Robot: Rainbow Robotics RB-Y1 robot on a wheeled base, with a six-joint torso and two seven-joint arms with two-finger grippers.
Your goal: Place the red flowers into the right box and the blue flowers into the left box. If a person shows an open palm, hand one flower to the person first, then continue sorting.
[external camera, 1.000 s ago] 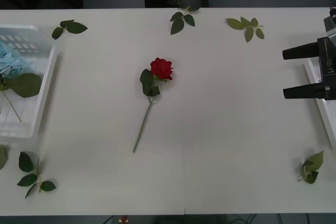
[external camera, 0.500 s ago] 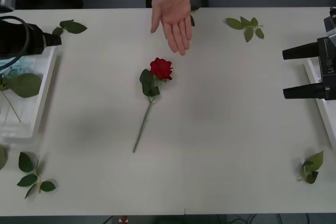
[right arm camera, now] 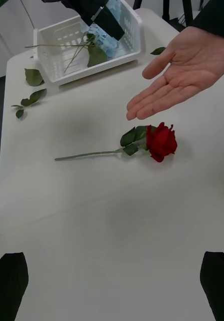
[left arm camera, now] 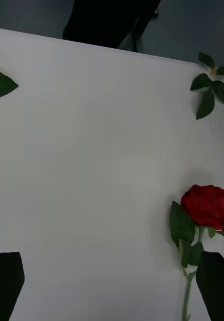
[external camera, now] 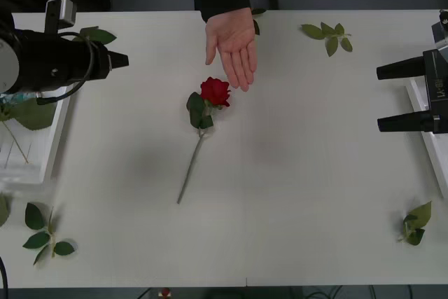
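— At the worktop's [external camera: 294, 194] centre, what remains unsorted?

— One of the red flowers [external camera: 214, 92], lying flat, bloom toward the far edge, stem trailing toward the near edge. No pincer touches it.

— And the request from the person?

— The open palm [external camera: 234, 41] is extended over the far edge, fingertips just beside the bloom. It holds nothing, so in my judgement the handover is due first and is not yet done.

— Status of the blue flowers?

— Blue flowers [right arm camera: 104, 41] lie inside the left box [right arm camera: 51, 76] at the left edge, with stems and a large leaf. That portion appears finished, as no blue cluster lies loose on the worktop.

— The right box?

— The right box [external camera: 424, 120] sits at the right edge, partly seen; its contents cannot be judged.

— Pincers?

— The left pincer [left arm camera: 112, 281] hangs above the worktop between the left box and the rose, fingers spread and empty, with the bloom just beside one finger in its wrist view. The right pincer [external camera: 388, 97] waits over the right edge beside its box, fingers spread, holding nothing.

— Anything else?

— Loose leaf sprigs [external camera: 327, 36] lie near the corners and far edge; they are no part of the sorting.

— Assessment?

— Late stage: one rose outstanding, to be handed over as I judge it.
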